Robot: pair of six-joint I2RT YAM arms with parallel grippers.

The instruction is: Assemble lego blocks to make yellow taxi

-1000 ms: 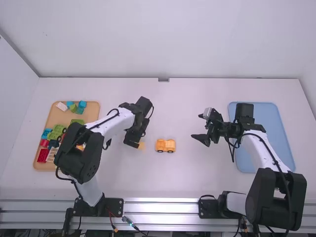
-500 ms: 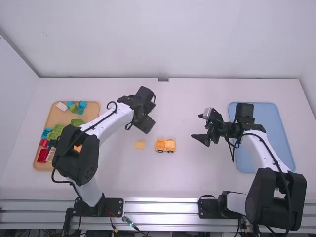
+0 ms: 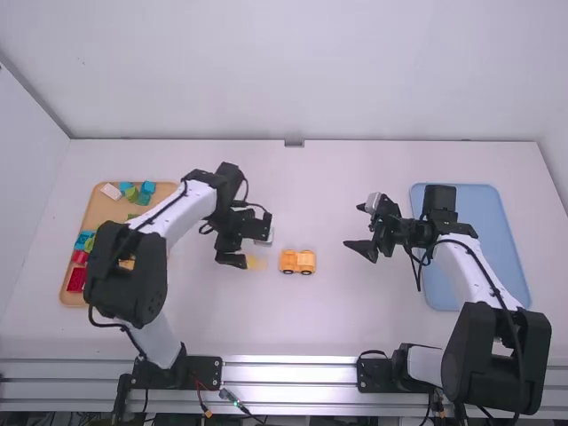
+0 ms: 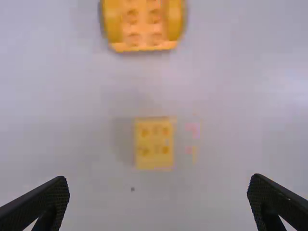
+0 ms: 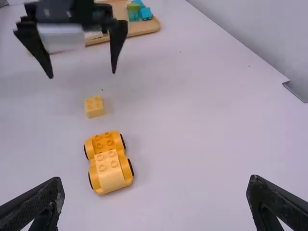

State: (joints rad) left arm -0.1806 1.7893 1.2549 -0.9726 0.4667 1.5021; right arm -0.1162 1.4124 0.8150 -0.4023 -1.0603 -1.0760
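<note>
My left gripper is open above the small yellow block, near the middle of the table. In the left wrist view the yellow block lies between and beyond the spread fingertips of the left gripper, with nothing held. Just right of that block stands the orange-yellow wheeled car base; in the right wrist view a pale yellow-orange block sits on one end of it. My right gripper stays to the right of the car, and the right wrist view has the right gripper open and holding nothing.
At the left, a tan tray carries several red, green, blue and white pieces, partly behind the left arm. A pale blue tray lies at the right, partly under the right arm.
The left gripper first swung up and away from the small yellow block, uncovering it, then came back over it with its fingers spread. The right arm, the block and the car base kept still.
</note>
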